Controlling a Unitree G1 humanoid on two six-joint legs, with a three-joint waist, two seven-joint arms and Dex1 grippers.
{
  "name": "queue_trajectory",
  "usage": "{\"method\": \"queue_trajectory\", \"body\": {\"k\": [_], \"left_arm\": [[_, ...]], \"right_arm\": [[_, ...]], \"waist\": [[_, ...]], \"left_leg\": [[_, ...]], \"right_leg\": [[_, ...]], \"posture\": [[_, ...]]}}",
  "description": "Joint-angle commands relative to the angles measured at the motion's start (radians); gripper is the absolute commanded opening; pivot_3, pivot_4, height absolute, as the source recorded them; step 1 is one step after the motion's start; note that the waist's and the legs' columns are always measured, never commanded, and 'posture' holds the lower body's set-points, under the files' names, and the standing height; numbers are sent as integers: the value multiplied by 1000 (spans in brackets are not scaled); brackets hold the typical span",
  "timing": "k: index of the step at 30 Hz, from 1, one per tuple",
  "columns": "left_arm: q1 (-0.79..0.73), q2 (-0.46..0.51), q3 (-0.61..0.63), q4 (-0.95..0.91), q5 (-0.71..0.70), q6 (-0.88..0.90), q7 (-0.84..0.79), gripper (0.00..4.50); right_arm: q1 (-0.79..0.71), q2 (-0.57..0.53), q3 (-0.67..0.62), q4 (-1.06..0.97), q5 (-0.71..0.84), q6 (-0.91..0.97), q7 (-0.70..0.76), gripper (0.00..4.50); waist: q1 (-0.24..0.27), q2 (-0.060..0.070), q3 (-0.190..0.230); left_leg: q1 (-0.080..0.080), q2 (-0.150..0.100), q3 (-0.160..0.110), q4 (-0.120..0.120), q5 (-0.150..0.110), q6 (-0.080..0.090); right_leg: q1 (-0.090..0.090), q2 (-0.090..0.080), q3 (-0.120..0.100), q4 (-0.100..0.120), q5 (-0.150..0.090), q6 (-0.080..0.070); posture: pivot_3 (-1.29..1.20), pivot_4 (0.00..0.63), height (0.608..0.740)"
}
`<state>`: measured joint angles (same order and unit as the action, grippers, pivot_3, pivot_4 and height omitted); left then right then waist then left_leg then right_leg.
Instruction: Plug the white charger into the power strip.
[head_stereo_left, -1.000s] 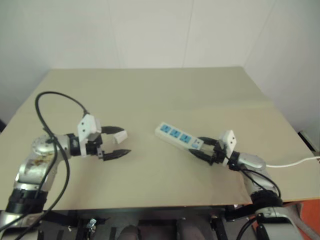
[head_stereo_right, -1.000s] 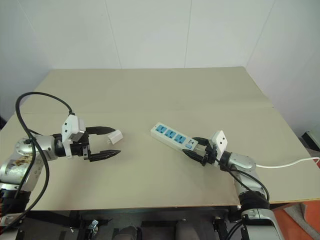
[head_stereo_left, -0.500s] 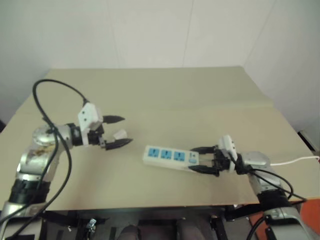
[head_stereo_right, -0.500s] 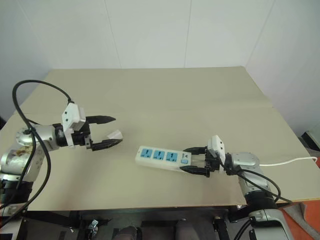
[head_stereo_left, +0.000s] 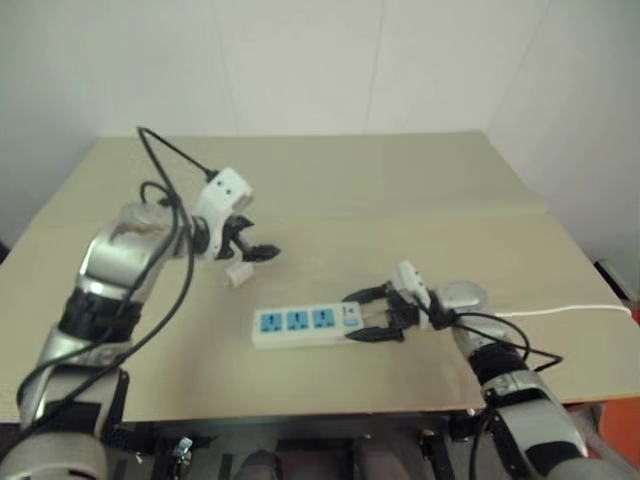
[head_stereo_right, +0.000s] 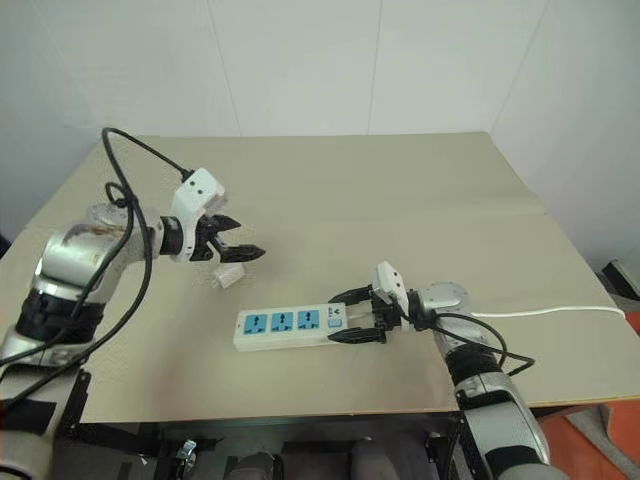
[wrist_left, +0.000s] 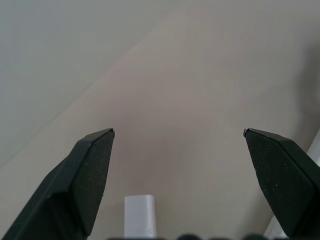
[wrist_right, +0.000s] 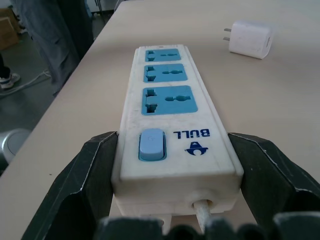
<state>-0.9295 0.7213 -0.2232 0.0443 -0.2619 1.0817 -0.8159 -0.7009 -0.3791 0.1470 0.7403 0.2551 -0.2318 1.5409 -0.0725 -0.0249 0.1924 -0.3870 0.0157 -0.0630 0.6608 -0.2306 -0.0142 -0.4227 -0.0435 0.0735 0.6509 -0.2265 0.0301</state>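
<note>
The white charger (head_stereo_right: 229, 277) lies loose on the table (head_stereo_right: 400, 200), toward its left edge, just beyond the power strip (head_stereo_right: 290, 326), which lies along the front edge. The right gripper (head_stereo_right: 345, 316) clamps the strip's switch end. The left gripper (head_stereo_right: 247, 239) hovers above the charger, fingers spread, empty. Risk: an off-centre pinch on so small a block could skid it away, or leave its prongs misaligned with a socket. No containers are present.
</note>
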Motion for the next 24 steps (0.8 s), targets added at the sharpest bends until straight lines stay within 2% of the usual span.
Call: {"method": "queue_trajectory", "body": {"k": [1, 5, 14, 19, 24], "left_arm": [[-79, 10, -72, 61, 55, 40, -2, 4500], [-189, 27, -163, 226, 89, 0, -109, 4500], [-415, -113, -304, 795, 290, -299, -260, 4500], [-451, -178, -298, 981, 351, -350, -301, 4500], [-447, -217, -302, 1069, 415, -390, -299, 4500]], "right_arm": [[-23, 19, 10, 42, -27, -56, 19, 3385], [-25, 28, 17, 83, -53, -90, 3, 3385], [-3, 45, 22, 96, -84, -120, -36, 3385], [31, 46, 23, 64, -84, -117, -58, 3385], [57, 53, 27, 34, -82, -105, -78, 3385]], "waist": [[-1, 0, 0], [-5, 0, 0], [-19, 0, 0], [-25, 0, 0], [-26, -1, -1]], "left_leg": [[0, 0, 0, 0, 0, 0], [2, 0, 0, 0, 0, 0], [4, -1, 1, 0, 0, -1], [3, -1, 0, 0, 0, -1], [3, -1, 0, 0, 0, -1]], "right_leg": [[0, 0, 0, 0, 0, 0], [0, 0, 1, 3, 0, 0], [1, 0, 1, 4, -2, 2], [1, 1, 1, 5, -2, 2], [1, 1, 1, 5, -4, 6]], "posture": [[0, 150, 740], [0, 150, 740], [0, 150, 740], [0, 150, 740], [0, 150, 740]]}}
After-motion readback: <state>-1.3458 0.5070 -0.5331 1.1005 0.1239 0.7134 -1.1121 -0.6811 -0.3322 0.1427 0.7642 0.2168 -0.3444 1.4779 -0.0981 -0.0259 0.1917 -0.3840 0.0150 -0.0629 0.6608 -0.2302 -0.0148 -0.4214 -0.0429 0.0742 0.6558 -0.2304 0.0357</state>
